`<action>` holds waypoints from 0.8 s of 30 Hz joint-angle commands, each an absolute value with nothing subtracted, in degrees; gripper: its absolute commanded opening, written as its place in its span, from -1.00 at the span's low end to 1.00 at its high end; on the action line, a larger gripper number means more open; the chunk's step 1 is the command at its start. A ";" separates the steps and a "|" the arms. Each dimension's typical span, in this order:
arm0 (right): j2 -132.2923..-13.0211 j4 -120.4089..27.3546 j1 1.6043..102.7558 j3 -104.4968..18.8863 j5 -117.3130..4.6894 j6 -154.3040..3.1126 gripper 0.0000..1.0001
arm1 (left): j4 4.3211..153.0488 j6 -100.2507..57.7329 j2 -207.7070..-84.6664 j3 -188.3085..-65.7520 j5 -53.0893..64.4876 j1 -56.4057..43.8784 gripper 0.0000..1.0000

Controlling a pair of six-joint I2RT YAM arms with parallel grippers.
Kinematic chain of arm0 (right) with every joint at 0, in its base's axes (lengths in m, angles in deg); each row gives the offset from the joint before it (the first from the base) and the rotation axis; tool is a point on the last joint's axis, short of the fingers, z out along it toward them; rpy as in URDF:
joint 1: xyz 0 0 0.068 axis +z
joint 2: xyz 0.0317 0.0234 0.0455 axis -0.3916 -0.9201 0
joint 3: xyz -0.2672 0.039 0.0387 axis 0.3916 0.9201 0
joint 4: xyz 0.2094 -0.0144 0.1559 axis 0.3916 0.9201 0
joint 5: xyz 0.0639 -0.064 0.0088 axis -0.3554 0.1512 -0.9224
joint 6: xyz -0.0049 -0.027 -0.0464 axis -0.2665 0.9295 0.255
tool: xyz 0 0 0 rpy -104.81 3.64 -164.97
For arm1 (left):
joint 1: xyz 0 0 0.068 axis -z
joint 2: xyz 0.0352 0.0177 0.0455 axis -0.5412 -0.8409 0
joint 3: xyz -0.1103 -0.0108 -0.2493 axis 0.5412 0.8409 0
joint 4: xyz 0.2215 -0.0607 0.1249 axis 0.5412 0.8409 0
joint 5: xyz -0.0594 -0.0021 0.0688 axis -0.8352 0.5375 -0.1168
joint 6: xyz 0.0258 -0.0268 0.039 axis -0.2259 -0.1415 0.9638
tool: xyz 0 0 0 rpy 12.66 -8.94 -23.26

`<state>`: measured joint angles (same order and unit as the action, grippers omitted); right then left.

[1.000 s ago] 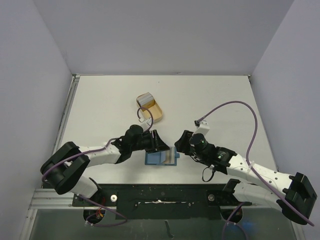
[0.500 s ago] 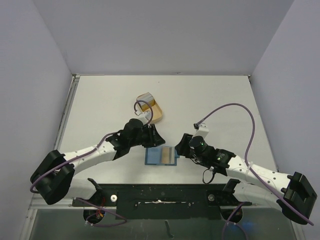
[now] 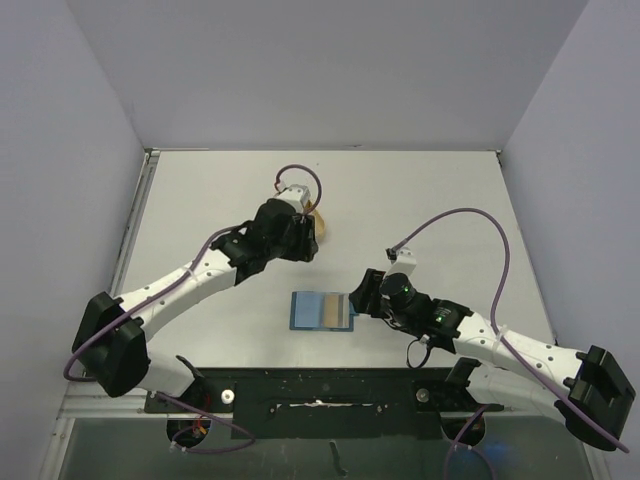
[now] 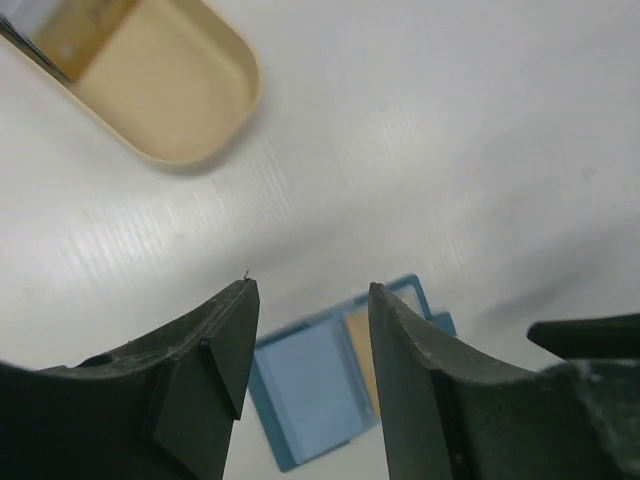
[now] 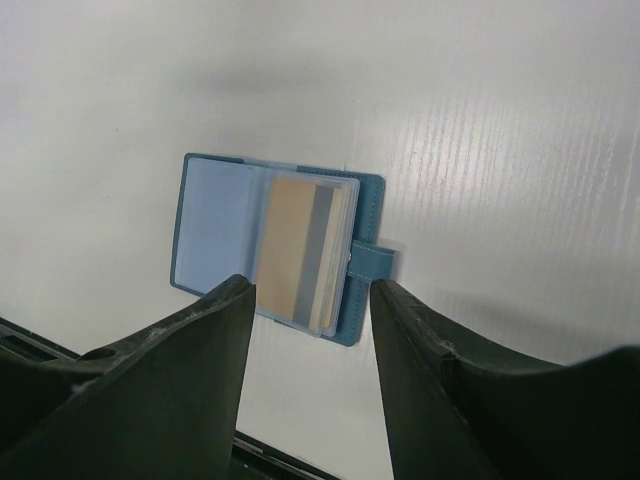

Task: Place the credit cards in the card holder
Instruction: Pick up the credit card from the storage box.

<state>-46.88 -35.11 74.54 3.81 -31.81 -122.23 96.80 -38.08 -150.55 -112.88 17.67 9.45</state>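
Observation:
The teal-blue card holder lies open and flat near the table's front edge. In the right wrist view the card holder shows a tan-orange card in its right-hand sleeves, with the snap tab sticking out to the right. My right gripper is open just right of the holder, in the top view, and nothing is between its fingers. My left gripper is open and empty, farther back beside the tan tray. A stack of credit cards stands in the tray's far end.
Purple cables loop over both wrists, the right one arching high over the table. White walls close in the left, back and right sides. A black rail runs along the near edge.
My left gripper has pulled back from the card holder toward the tray and opened wider. The tan card stays in the holder. My right gripper has barely shifted.

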 commanded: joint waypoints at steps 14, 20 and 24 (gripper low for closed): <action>-47.11 -35.04 75.42 0.24 -31.37 -120.04 0.01 | 98.64 -1.45 -174.14 -141.66 29.73 -1.68 0.11; -48.28 -32.93 75.54 -2.08 -30.63 -119.01 0.02 | 99.05 5.24 -182.75 -147.83 30.30 -2.79 0.13; -49.67 -31.58 75.60 -3.58 -29.48 -118.37 0.03 | 99.46 7.34 -186.42 -150.25 30.86 -3.26 0.13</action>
<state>-48.70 -32.12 75.24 -0.14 -31.72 -119.89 100.60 2.46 -184.78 -145.34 29.38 -2.44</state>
